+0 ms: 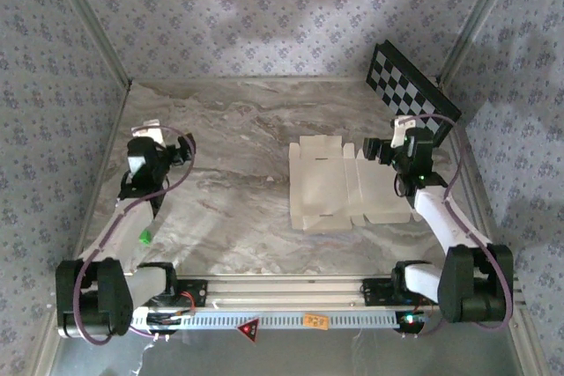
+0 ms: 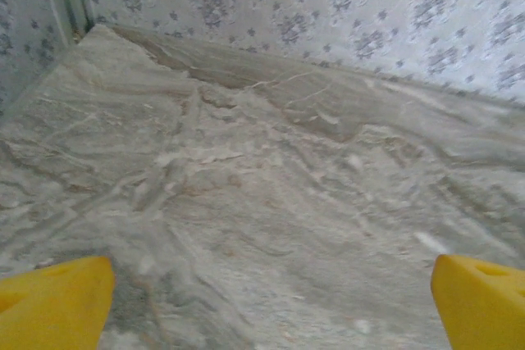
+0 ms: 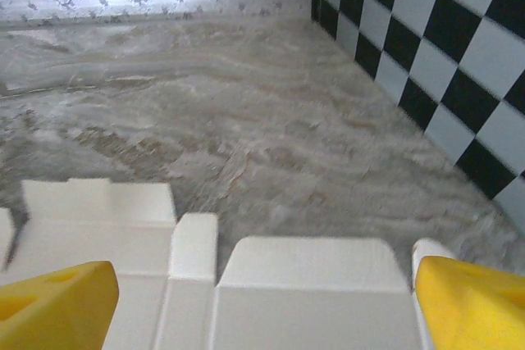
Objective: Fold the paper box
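Observation:
The paper box lies as a flat cream-white die-cut sheet, flaps spread, on the marble table right of centre. My right gripper hovers over the sheet's far right part. In the right wrist view it is open, its yellow fingertips wide apart. A broad flap of the sheet lies below between them, untouched. My left gripper stands far off at the table's left side. Seen from the left wrist it is open, with bare marble between its yellow fingertips.
A black-and-white checkerboard panel leans against the back right wall, close to the right arm. Patterned walls close in the table on three sides. Bare marble stretches between the sheet and the left arm.

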